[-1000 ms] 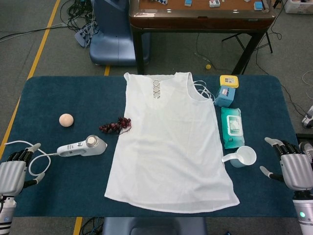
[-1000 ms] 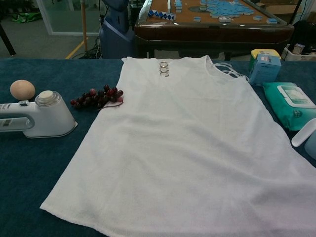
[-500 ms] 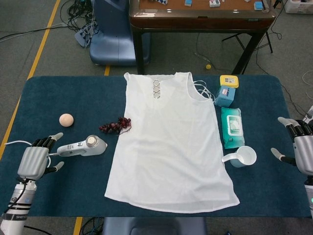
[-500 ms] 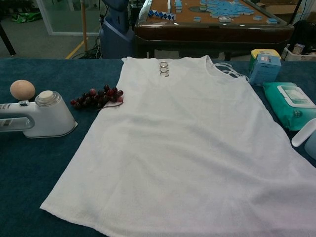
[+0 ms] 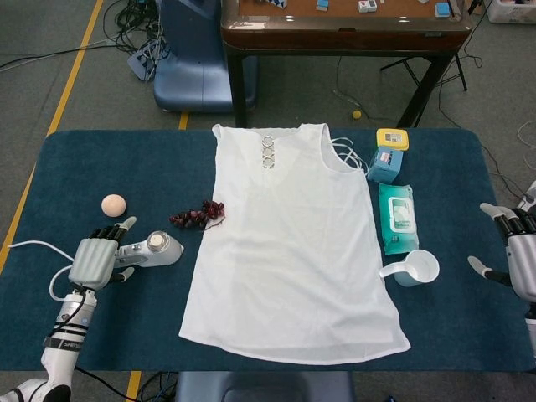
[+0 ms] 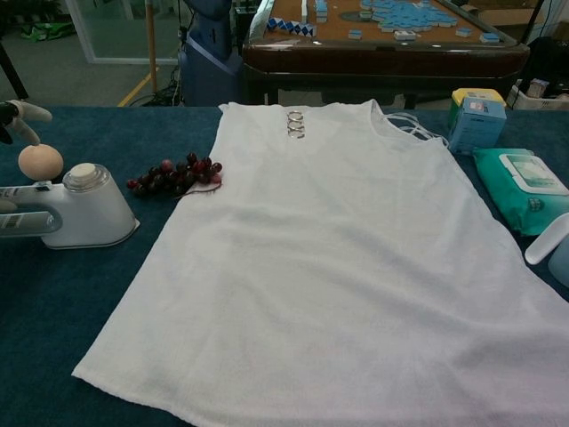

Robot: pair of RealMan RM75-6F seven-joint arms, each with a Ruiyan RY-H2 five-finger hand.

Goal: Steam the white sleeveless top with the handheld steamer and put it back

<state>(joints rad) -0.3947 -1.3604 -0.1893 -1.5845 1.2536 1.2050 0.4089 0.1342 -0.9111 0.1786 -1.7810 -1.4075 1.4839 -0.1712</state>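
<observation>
The white sleeveless top (image 5: 293,243) (image 6: 338,258) lies flat down the middle of the blue table, neckline at the far side. The white handheld steamer (image 5: 151,249) (image 6: 76,213) lies on its side to the left of the top, cord trailing left. My left hand (image 5: 99,258) hovers over the steamer's handle with fingers spread, holding nothing; only its fingertips (image 6: 22,111) show at the chest view's left edge. My right hand (image 5: 521,255) is open at the table's right edge, away from everything.
A bunch of dark grapes (image 5: 198,214) lies at the top's left edge. A peach-coloured ball (image 5: 113,204) sits behind the steamer. Right of the top are a blue box, a yellow box behind it, a wipes pack (image 5: 397,218) and a white scoop cup (image 5: 414,269).
My left hand has moved forward and right from the table's near-left corner to above the steamer's handle. My right hand has drifted right and slightly up.
</observation>
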